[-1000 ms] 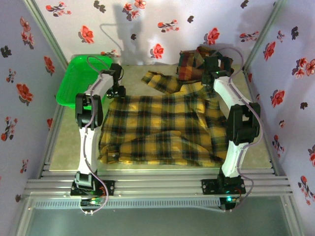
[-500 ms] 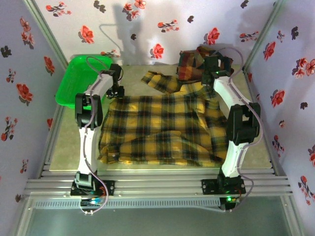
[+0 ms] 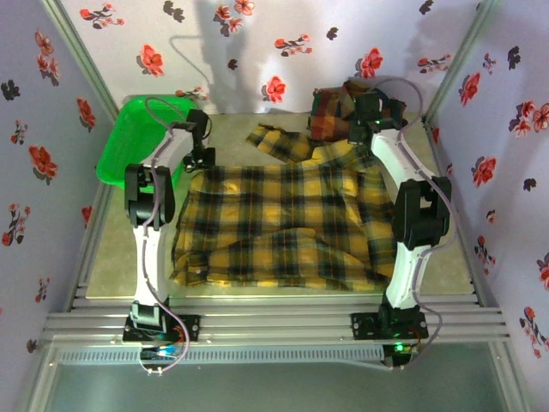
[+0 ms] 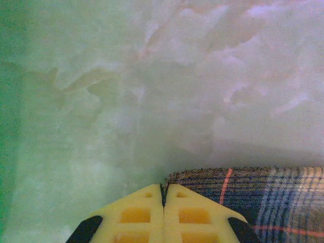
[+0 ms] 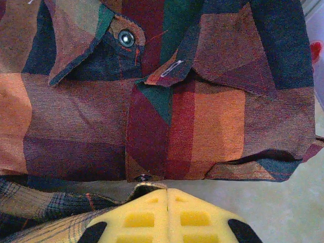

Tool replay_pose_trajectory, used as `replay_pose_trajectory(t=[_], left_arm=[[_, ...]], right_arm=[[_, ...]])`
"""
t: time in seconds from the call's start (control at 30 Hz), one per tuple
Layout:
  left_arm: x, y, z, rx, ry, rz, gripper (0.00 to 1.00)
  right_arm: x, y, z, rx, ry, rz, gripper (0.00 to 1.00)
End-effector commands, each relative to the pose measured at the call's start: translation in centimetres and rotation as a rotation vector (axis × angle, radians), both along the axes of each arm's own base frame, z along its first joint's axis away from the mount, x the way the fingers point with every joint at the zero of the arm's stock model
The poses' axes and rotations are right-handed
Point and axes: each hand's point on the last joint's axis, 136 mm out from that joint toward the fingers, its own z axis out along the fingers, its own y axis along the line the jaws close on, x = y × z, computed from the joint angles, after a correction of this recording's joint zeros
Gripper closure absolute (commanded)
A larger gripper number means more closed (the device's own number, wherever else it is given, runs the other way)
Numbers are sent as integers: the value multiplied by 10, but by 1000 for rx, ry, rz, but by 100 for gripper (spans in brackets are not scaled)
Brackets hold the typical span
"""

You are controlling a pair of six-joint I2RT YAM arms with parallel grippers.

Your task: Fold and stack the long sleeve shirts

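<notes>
Closing within the last second, the left gripper (image 4: 163, 187) now pinches the far-left corner of the mustard-yellow plaid shirt (image 3: 283, 227), which lies spread on the tabletop (image 3: 111, 257). The right gripper (image 5: 167, 191) stays clenched on its far-right corner, beside the red-check shirt (image 5: 177, 116). With both corners held, a fold can likely begin.

Green plastic basket (image 3: 120, 142) sat at far left corner of pale tabletop (image 3: 120, 257), walls (image 3: 51, 172) papered with red and black flowers, aluminium rails (image 3: 274, 324) lay along near edge.

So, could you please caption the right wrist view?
Shut right claw pinches the yellow plaid shirt beside the red-orange plaid shirt.
</notes>
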Motion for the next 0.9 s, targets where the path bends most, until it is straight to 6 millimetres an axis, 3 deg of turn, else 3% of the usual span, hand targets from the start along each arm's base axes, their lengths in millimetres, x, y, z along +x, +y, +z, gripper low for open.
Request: replay_pose_trajectory(t=[0.0,0.27,0.6,0.87], left_arm=[[8,0,43,-53,-113,9,100],[2,-1,61,-70,-165,-3,100],[-6,5,70,-55,-177,-4,100],[-30,10,88,-51,-221,-17,100]], right_arm=[[2,7,8,24,-11,10,100],[2,10,18,34,-24,31,100],[1,12,24,38,-25,61,100],[-24,17,35,70,5,103,100]])
